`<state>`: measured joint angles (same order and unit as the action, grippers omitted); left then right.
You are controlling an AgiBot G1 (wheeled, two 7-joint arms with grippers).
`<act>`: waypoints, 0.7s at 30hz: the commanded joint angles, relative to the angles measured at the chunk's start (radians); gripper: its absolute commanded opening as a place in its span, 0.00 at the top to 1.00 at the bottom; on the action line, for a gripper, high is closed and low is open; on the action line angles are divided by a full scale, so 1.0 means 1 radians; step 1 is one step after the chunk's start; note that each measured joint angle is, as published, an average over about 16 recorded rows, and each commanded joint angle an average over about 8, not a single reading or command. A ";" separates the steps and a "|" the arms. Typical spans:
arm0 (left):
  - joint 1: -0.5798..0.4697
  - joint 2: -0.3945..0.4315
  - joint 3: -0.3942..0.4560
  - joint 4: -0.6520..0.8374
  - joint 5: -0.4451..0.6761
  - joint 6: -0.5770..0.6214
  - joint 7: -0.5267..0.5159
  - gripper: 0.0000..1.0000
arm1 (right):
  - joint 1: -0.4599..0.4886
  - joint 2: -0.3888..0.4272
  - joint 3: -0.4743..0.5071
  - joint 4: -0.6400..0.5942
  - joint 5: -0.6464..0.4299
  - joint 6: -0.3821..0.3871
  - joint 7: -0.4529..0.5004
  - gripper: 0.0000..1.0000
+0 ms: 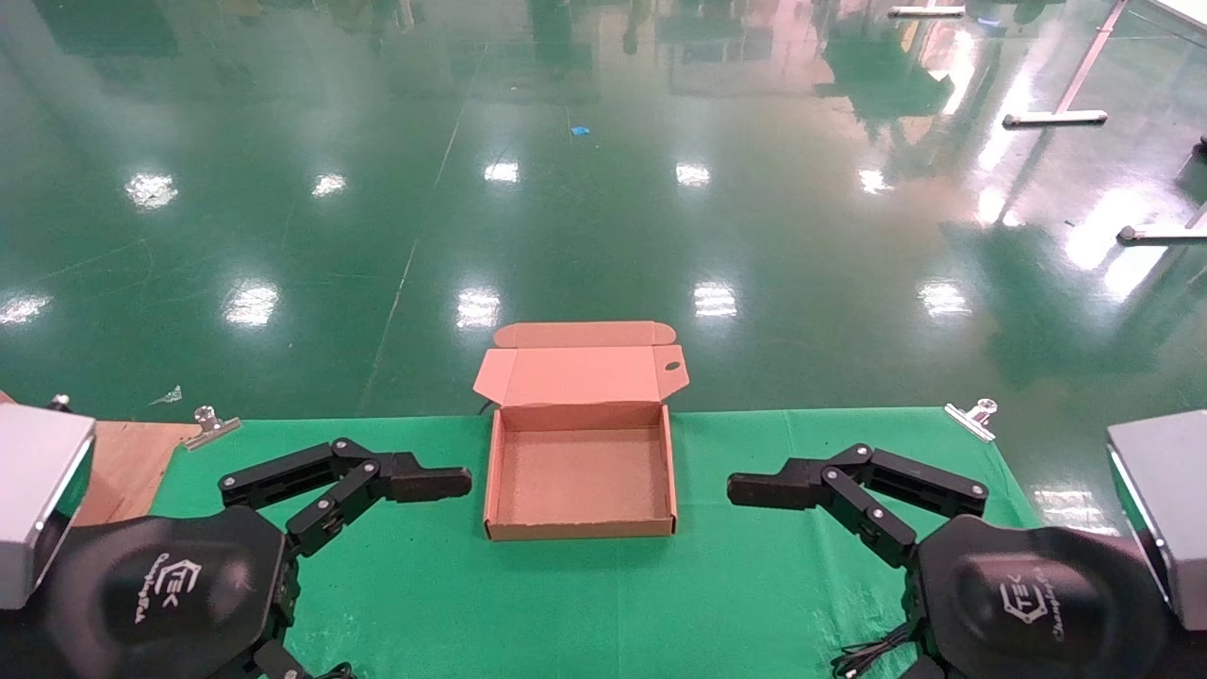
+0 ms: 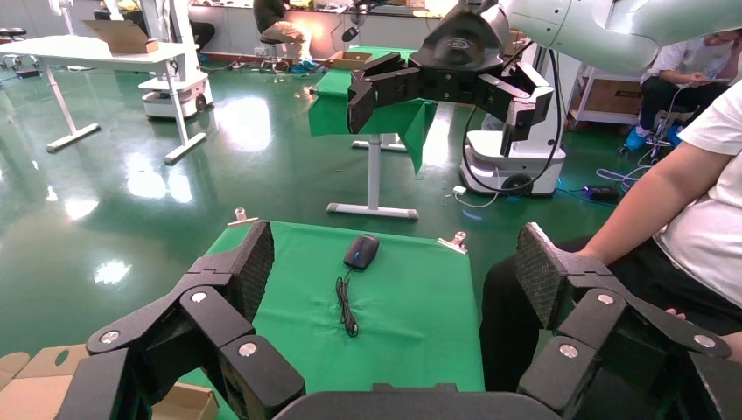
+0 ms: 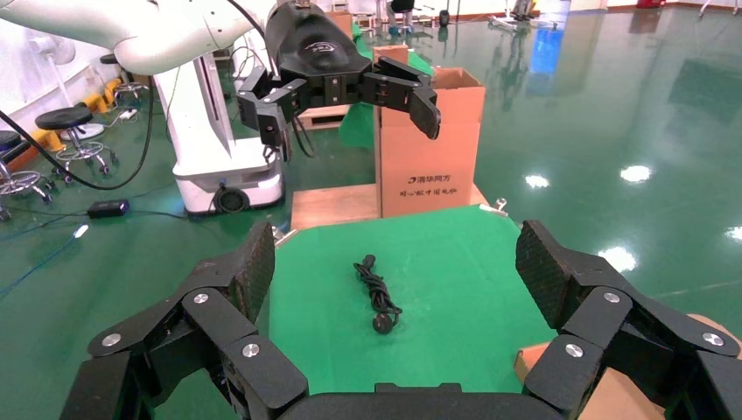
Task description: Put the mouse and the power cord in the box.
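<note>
Both of your grippers, left gripper (image 1: 429, 483) and right gripper (image 1: 764, 490), are hanging wide open and holding nothing beside the empty, open box (image 1: 581, 476), so you are starting: mouse (image 2: 361, 251) and power cord (image 3: 377, 293) are both lying on the table (image 1: 585, 604).

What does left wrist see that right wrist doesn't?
Only the left wrist view shows the mouse lying on the green cloth with its thin cable trailing toward the camera, and a seated person beside the table. Only the right wrist view shows the power cord bundled on the cloth, and a tall printed carton beyond it. Both show their own open pincer, left and right, the opposite pincer farther off, and a corner of the box.
</note>
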<state>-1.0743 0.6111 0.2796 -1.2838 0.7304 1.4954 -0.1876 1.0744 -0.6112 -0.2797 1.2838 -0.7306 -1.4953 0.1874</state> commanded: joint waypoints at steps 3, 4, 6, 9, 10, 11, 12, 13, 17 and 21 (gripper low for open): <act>0.000 0.000 0.000 0.000 0.000 0.000 0.000 0.00 | 0.000 0.000 0.000 0.000 0.000 0.000 0.000 0.00; 0.000 0.000 0.000 0.000 0.000 0.000 0.000 0.00 | 0.000 0.000 0.000 0.000 0.000 0.000 0.000 0.00; 0.000 0.000 0.000 0.000 0.000 0.000 0.000 0.00 | 0.000 0.000 0.000 0.000 0.000 0.000 0.000 0.00; 0.000 0.000 0.000 0.000 0.000 0.000 0.000 0.00 | 0.000 0.000 0.000 0.000 0.000 0.000 0.000 0.00; 0.000 0.000 0.000 0.000 0.000 0.000 0.000 0.00 | 0.000 0.000 0.000 0.000 0.000 0.000 0.000 0.00; 0.000 0.000 0.000 0.000 0.000 0.000 0.000 0.00 | 0.000 0.000 0.000 0.000 0.000 0.000 0.000 0.00; 0.000 0.000 0.000 0.000 0.000 0.000 0.000 0.00 | 0.000 0.000 0.000 0.000 0.000 0.000 0.000 0.00; 0.000 0.000 0.000 0.000 0.000 0.000 0.000 0.00 | 0.000 0.000 0.000 0.000 0.000 0.000 0.000 0.00; 0.000 0.000 0.000 0.000 0.000 0.000 0.000 0.00 | 0.000 0.000 0.000 0.000 0.000 0.000 0.000 0.00; 0.000 0.000 0.000 0.000 0.000 0.000 0.000 0.00 | 0.000 0.000 0.000 0.000 0.000 0.000 0.000 0.00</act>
<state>-1.0750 0.6117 0.2801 -1.2825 0.7312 1.4945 -0.1865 1.0744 -0.6112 -0.2798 1.2838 -0.7308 -1.4954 0.1873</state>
